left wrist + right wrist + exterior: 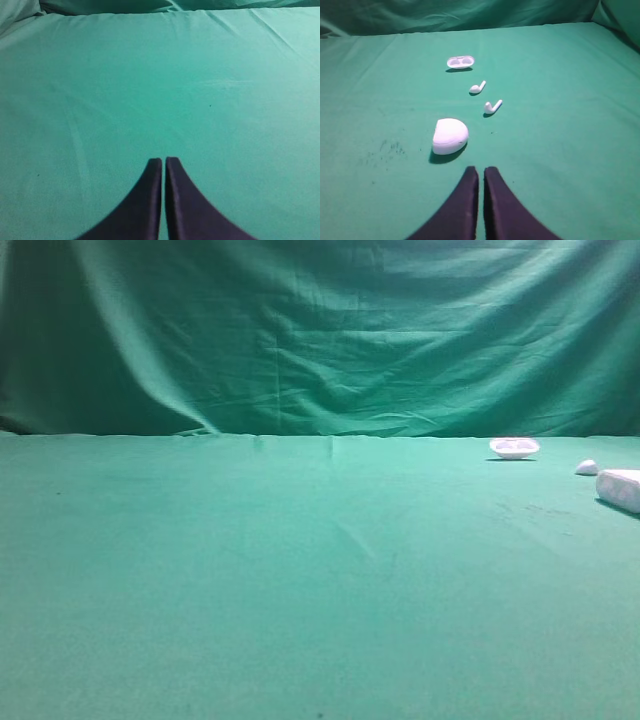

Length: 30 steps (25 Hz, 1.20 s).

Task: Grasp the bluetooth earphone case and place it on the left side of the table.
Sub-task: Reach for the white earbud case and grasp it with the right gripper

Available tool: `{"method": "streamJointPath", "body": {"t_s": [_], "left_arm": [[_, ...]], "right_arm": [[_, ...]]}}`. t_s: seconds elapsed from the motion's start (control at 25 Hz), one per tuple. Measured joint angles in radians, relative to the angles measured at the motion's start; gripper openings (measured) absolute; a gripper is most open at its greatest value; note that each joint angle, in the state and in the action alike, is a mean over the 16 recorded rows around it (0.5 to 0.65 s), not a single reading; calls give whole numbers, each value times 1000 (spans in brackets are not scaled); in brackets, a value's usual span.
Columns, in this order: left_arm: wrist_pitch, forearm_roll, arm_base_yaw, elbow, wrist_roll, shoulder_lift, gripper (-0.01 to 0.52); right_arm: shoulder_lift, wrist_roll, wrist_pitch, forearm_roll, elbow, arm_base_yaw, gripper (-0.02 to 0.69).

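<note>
Both grippers were closed and empty; the bluetooth earphone case point(449, 136) was lying on the table point(250, 580) at its right side.

Four white items were counted in the right wrist view: one case nearest, two earbuds point(477, 88) point(493, 106) beyond it, and one shallow dish point(460, 62) farthest. The earbuds were not resolved in the exterior high view, where the case point(619, 489) was cut off by the right edge and a small white lump point(587, 468) was hard to identify near the dish point(514, 447). The right gripper point(481, 172) was seen just near of the case, jaws pressed together, not touching it. The left gripper point(163, 162), likewise clenched, was shown only over bare cloth. Neither arm was visible in the exterior view.
</note>
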Motion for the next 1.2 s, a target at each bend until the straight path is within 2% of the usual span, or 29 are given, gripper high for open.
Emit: {"method": "streamJointPath", "body": {"t_s": [0.72, 0.88, 1.2], "left_arm": [[0, 0, 0, 0, 0, 0, 0], [0, 0, 0, 0, 0, 0, 0], [0, 0, 0, 0, 0, 0, 0]], "right_arm": [[0, 0, -27, -14, 0, 0, 0], [0, 11, -135, -17, 1, 0, 0], [1, 33, -443, 15, -15, 0, 0]]}}
